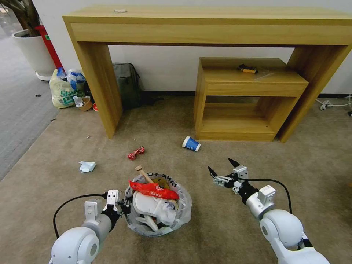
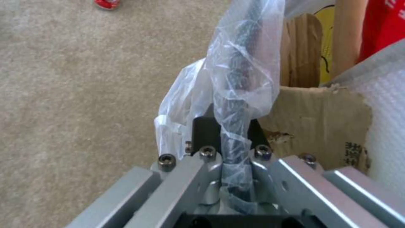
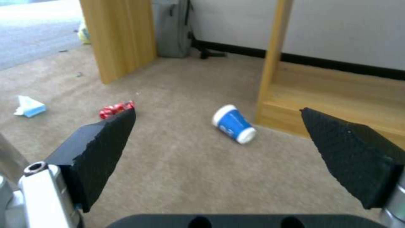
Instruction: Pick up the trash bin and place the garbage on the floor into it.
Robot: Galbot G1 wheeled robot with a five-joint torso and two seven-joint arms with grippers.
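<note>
Right gripper (image 1: 223,165) spread wide, holding nothing, at lower right of centre in the head view. Blue cup (image 1: 191,143) lying on its side on the floor (image 1: 256,176), just up and left of that gripper, long axis slanting, white rim toward upper left. In the right wrist view, same cup (image 3: 233,123) between the 2 black fingertips (image 3: 101,148) but farther off, not touching. Right arm clearly nearer to it than left.

Left gripper (image 2: 230,148) clamped on the rim of the bin (image 1: 157,205), pinching the plastic liner (image 2: 240,63); bin at lower centre, already quite full.

Loose on the floor, counted: 1 blue cup, 1 red wrapper (image 1: 136,153), 1 crumpled paper (image 1: 87,166). Probably cup first.
</note>
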